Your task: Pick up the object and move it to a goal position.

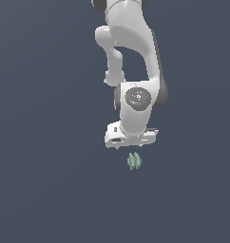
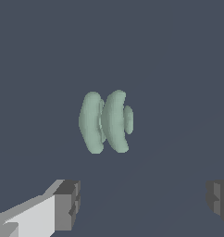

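While the claw [image 2: 141,203] gapes wide above it, the object [image 2: 105,121] (ribbed, mint-green) stands with its long axis upright.

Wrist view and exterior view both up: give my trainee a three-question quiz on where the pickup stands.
1. True or false: the end effector is shut on the mint-green object.
2. Multiple choice: in the wrist view, the object is (A) clamped between the fingers, (B) apart from them with the fingers spread wide, (C) hidden.
3. Fill in: in the exterior view, the object appears just ____ the end effector.

Key: 1 false. 2 B. 3 below.
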Controlling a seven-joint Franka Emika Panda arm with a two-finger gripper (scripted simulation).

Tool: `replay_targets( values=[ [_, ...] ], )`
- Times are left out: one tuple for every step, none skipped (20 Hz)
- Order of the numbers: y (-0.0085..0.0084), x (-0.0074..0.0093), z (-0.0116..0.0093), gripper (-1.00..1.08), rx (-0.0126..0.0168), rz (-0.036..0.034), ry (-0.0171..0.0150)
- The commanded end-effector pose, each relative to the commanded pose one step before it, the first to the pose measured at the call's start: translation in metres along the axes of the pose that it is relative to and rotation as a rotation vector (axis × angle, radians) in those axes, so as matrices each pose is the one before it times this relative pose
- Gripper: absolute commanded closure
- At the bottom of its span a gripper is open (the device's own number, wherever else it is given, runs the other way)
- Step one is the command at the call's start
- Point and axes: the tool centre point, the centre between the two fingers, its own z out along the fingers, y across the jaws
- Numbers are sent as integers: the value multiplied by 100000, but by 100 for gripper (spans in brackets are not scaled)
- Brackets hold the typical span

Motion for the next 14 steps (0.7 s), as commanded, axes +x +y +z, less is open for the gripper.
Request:
replay_targets(
  values=[
    [-767,1274,570,-92,-216,-1579,874],
    [-260,420,207,-92,-62,-527,293],
    [-243,384,194,-92,-55,-487,274],
    [-220,349,184,-92,-48,-439,250],
    [-205,314,168,-92,-42,-405,232],
    [-185,281,154,-92,-36,-362,210],
    [-164,249,141,-92,-31,-320,187],
    [-143,218,126,-92,-26,-278,163],
    [-127,187,109,-92,-22,-244,144],
    [-100,158,97,-92,-17,-196,117],
    [-87,128,77,-92,-14,-167,100],
    [-70,99,59,-92,-11,-132,79],
    [-42,71,47,-92,-7,-84,50],
    [-32,42,24,-92,-5,-59,35]
  ],
)
